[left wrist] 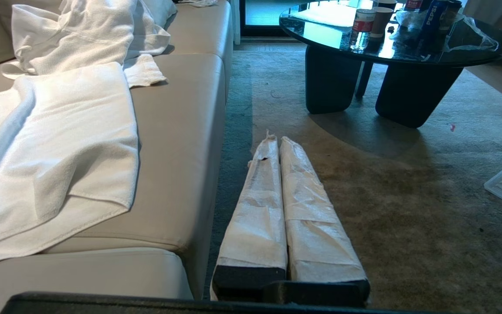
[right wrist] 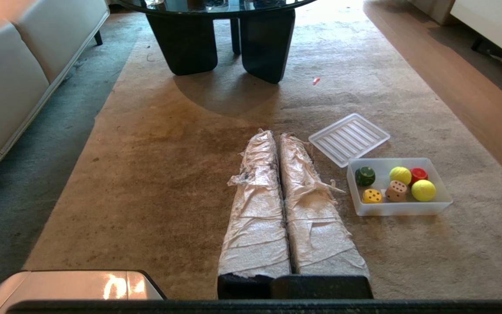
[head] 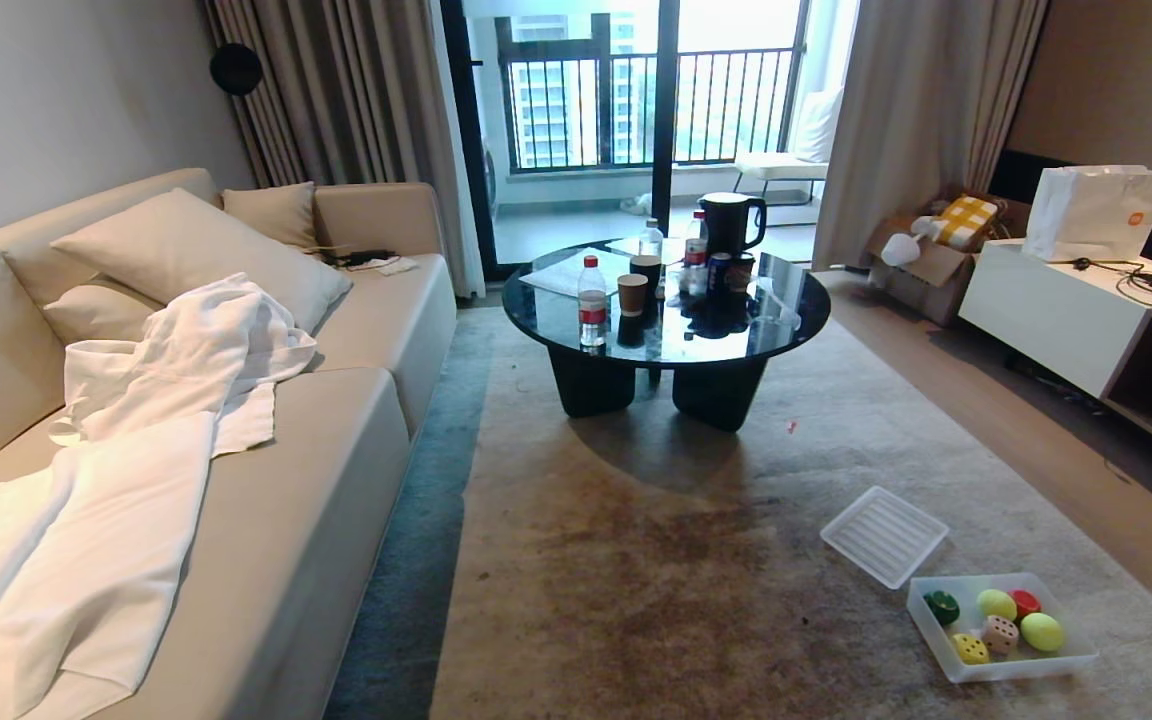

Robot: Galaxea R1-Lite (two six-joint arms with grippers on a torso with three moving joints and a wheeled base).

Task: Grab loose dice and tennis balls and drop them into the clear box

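A home living room. A long beige sofa (head: pixel 266 480) with cushions and a white towel (head: pixel 126 470) fills the left of the frame; a round black glass coffee table (head: pixel 666 300) with bottles and cups stands at centre on a carpet (head: pixel 636 560). Curtains (head: pixel 336 100) frame a balcony door (head: pixel 636 90) at the top.

- The head view looks from high up, forward and down across the rug (head: pixel 656 560) toward the round counter (head: pixel 666 300) and the balcony door; neither end effector shows in it.
- The left wrist view sits low behind the left end effector (left wrist: pixel 276 140), facing down along the sofa (left wrist: pixel 177 152) edge, which lies just beside the fingers.
- The right wrist view sits behind the right end effector (right wrist: pixel 276 134), tilted toward the rug, with the clear box (right wrist: pixel 397 208) near its fingers.
- All three share the counter and the ribbed lid (head: pixel 884 535).
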